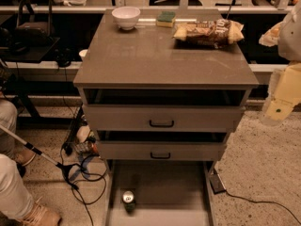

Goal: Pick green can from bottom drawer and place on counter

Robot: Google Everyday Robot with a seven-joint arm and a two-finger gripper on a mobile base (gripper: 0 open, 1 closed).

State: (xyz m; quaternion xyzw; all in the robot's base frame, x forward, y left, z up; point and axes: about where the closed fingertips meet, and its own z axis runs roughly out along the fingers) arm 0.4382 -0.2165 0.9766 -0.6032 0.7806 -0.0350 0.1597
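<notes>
The green can [128, 199] stands upright near the front left of the open bottom drawer [164, 182], its silver top showing. The counter [160, 55] is the wide grey-brown top of the cabinet above it. My gripper [278, 108] hangs at the far right of the view, beside the cabinet's right edge and higher than the counter. It is well away from the can, above and to the right of it, and holds nothing that I can see.
A white bowl [126, 17], a green sponge [166, 19] and a snack bag [209, 32] lie along the back of the counter. Two shut drawers with black handles [161, 123] sit above the bottom drawer. Cables [80, 173] and a person's legs [19, 192] are on the floor at left.
</notes>
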